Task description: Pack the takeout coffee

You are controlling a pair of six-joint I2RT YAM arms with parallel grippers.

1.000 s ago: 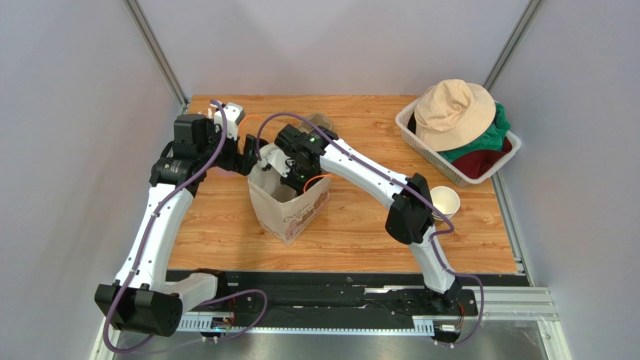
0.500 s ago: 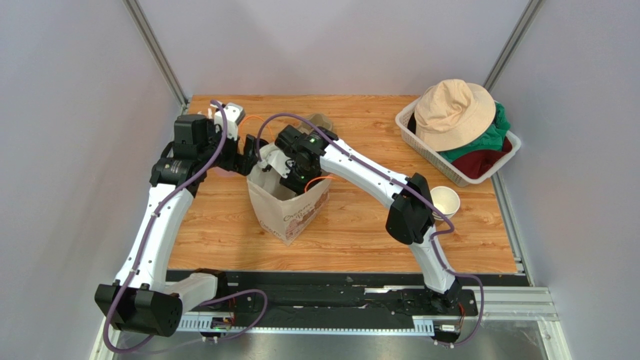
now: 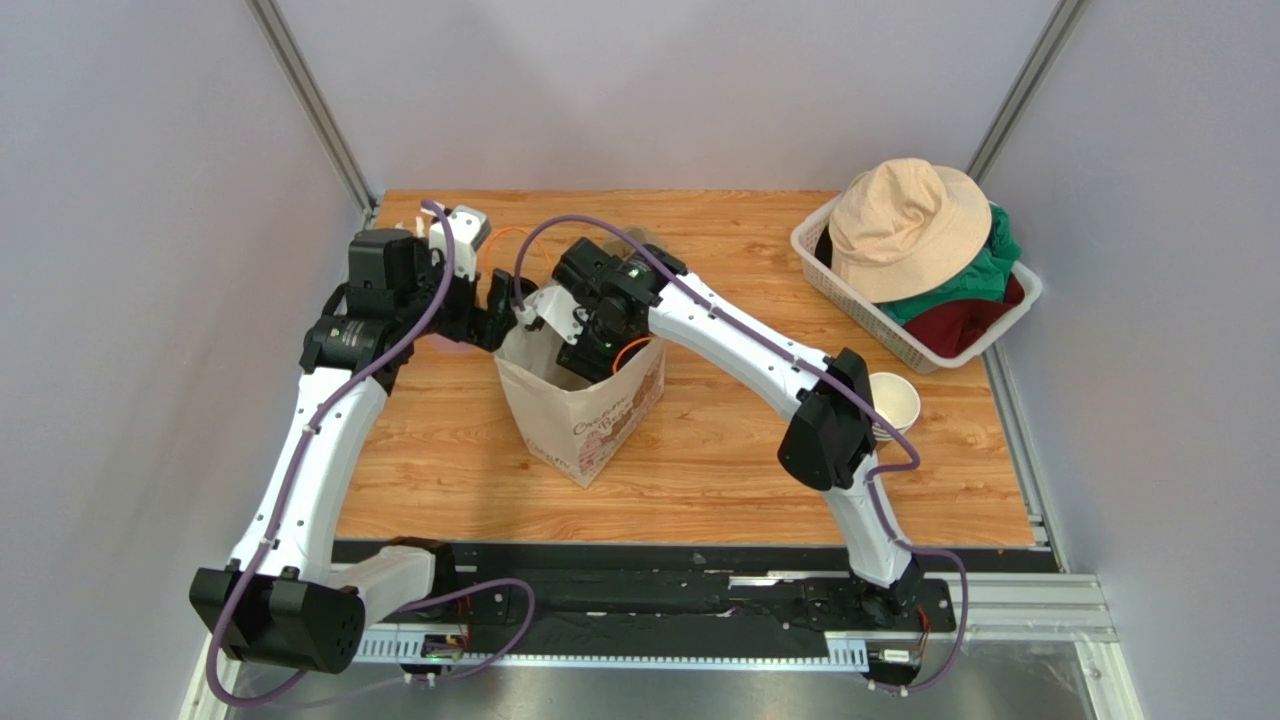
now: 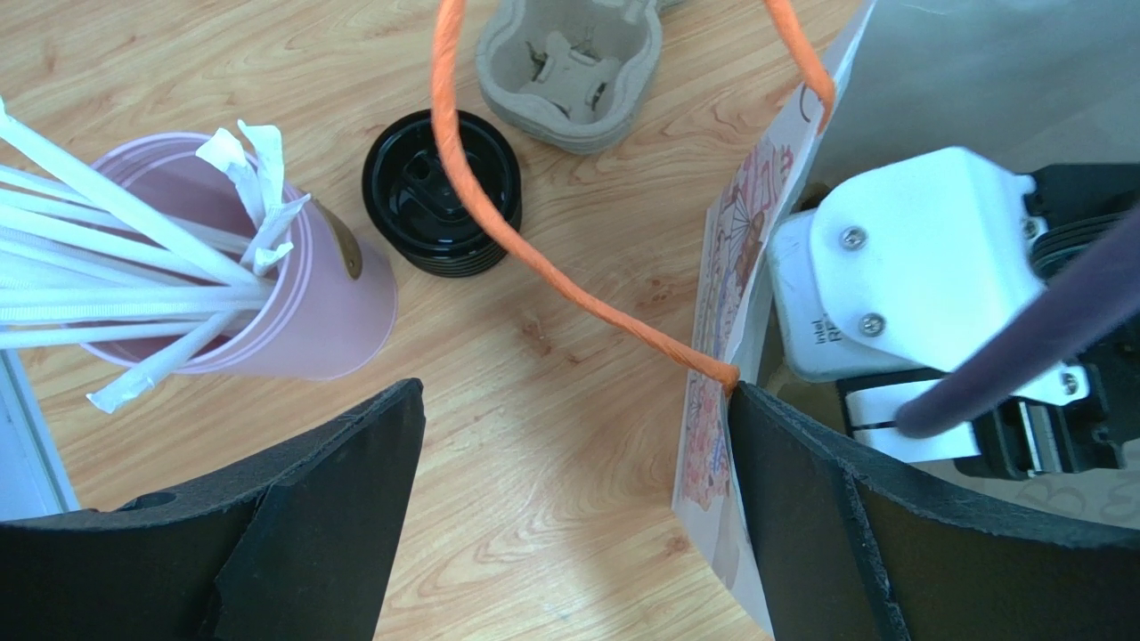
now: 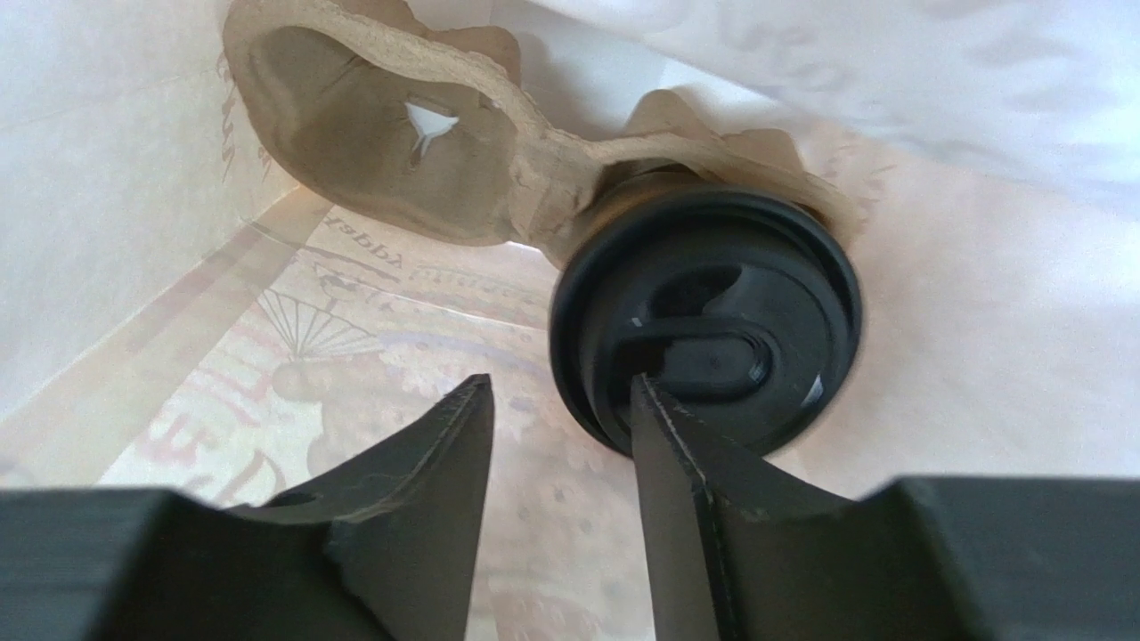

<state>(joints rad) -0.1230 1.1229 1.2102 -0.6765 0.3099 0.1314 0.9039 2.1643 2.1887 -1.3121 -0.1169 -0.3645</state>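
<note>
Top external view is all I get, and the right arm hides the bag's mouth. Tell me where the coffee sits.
Observer: On the right wrist view, the takeout coffee, black lid on, sits in a pulp carrier inside the bag.
Operator: Report the right pincer.
Observer: The right pincer is open just above the coffee, gripping nothing.
Operator: Now the left one.
Observer: The left pincer is wide open beside the bag's rim, with the orange handle arching ahead of it.

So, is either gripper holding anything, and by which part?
Nothing. The right gripper stands open over the takeout coffee inside the paper bag; the left gripper is open beside its rim.
</note>
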